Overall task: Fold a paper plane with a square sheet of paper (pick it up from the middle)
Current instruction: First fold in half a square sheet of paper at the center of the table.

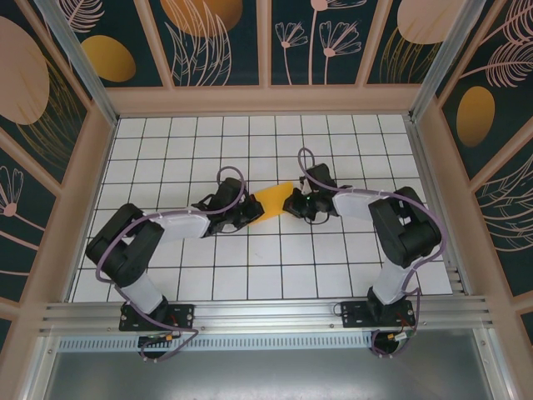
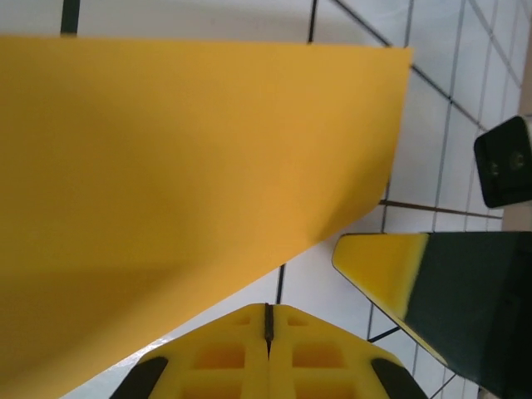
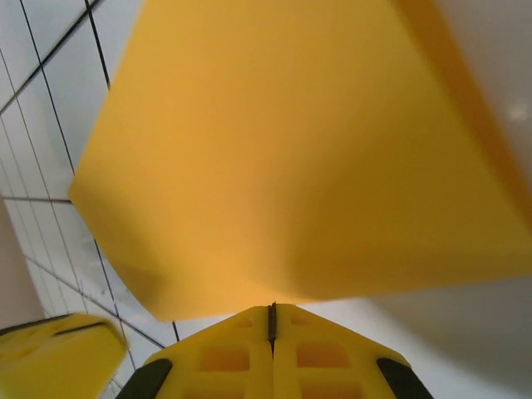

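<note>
The square sheet of paper (image 1: 271, 202), orange-yellow, sits at mid-floor between my two grippers. In the right wrist view the sheet of paper (image 3: 283, 158) hangs raised over the white floor, and its near edge meets the tip of my right gripper (image 3: 272, 306), whose jaws are shut on it. In the left wrist view my left gripper (image 2: 268, 307) has its jaws pressed together, and a strip of floor shows between its tip and the slanting edge of the paper (image 2: 183, 183). The right gripper's yellow finger (image 2: 382, 266) is at the paper's lower right corner. From above, the left gripper (image 1: 250, 212) and right gripper (image 1: 289, 204) flank the sheet.
The white tiled floor (image 1: 250, 267) is walled in by patterned panels with orange ovals (image 1: 108, 58). An aluminium rail (image 1: 266, 312) runs along the near edge by the arm bases. Both arms reach inward toward the middle.
</note>
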